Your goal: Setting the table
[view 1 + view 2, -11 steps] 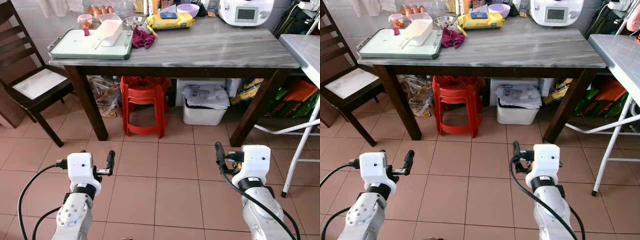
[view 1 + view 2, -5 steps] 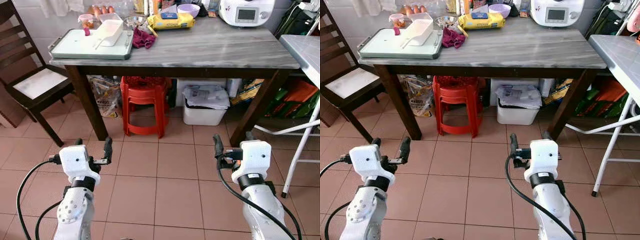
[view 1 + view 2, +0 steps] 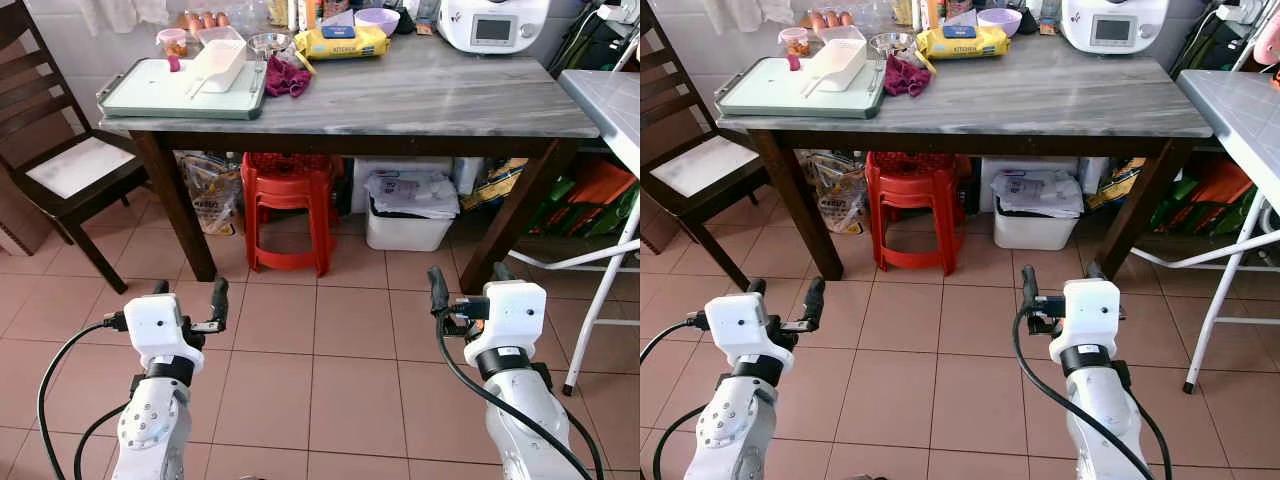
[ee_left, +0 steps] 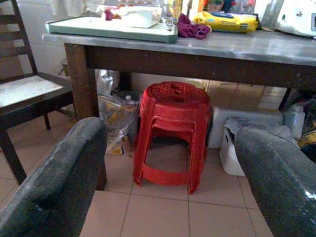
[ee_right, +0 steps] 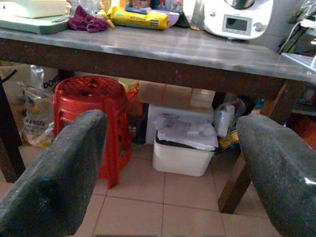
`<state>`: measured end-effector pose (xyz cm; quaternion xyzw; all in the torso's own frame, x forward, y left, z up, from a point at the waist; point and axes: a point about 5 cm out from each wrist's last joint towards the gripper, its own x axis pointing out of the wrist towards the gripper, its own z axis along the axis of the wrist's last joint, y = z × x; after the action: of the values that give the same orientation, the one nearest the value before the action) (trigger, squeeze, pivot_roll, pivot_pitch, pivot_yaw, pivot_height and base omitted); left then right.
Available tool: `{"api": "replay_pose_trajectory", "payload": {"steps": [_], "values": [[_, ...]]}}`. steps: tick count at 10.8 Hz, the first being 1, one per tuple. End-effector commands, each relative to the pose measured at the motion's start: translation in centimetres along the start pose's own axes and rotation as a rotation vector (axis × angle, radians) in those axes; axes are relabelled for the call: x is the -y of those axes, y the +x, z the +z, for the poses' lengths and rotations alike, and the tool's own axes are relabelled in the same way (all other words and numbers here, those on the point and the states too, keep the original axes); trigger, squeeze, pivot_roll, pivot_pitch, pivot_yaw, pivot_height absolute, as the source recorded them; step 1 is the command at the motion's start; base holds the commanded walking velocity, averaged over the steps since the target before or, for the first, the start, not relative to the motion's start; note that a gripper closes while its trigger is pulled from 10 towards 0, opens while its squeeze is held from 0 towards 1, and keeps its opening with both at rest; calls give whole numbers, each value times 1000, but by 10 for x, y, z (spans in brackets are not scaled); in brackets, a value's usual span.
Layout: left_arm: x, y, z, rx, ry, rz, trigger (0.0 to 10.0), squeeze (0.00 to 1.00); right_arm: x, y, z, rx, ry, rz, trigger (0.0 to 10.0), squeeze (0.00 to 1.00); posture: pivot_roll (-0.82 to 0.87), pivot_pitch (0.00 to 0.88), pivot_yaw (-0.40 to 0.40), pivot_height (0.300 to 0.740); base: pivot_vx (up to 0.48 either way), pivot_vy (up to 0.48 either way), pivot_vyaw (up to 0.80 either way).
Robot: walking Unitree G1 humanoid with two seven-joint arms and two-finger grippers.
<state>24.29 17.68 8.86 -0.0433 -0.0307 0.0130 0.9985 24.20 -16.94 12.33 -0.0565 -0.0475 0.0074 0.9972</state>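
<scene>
A grey marble-topped table (image 3: 430,95) stands ahead of me. At its left end a pale green tray (image 3: 140,100) carries a white rectangular container (image 3: 218,62). Beside the tray lie a maroon cloth (image 3: 287,77), a metal bowl (image 3: 268,42) and a pink cup (image 3: 172,40). Further back are a yellow wipes pack (image 3: 342,41), a purple bowl (image 3: 376,18) and a white appliance (image 3: 492,22). My left gripper (image 3: 189,293) and right gripper (image 3: 470,282) hover a little above table height over the floor tiles, well short of the table, both open and empty.
Under the table sit stacked red stools (image 3: 288,205), a white lidded bin (image 3: 408,210) and a plastic bag (image 3: 210,190). A dark wooden chair (image 3: 60,165) stands at the left. A white folding table (image 3: 610,90) and its legs are at the right.
Both grippers have risen a little and edged toward the table since a second ago. Nothing on the table has moved.
</scene>
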Motion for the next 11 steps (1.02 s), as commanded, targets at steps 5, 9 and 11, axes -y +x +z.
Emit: {"api": "replay_pose_trajectory", "payload": {"steps": [5, 9, 11], "values": [[0, -2, -6, -38, 23, -17, 10000, 0, -1, 0, -3, -21, 2, 20, 10000, 0, -13, 83, 9, 740, 0, -252, 0], [-2, -2, -6, -44, 31, -24, 10000, 0, -3, 0, -4, -25, 5, 26, 10000, 0, -8, 80, 11, 740, 0, -359, 0], [-1, -2, -7, -46, 34, -32, 10000, 0, -3, 1, -4, -24, 6, 28, 10000, 0, -5, 77, 14, 740, 0, -360, 0]]}}
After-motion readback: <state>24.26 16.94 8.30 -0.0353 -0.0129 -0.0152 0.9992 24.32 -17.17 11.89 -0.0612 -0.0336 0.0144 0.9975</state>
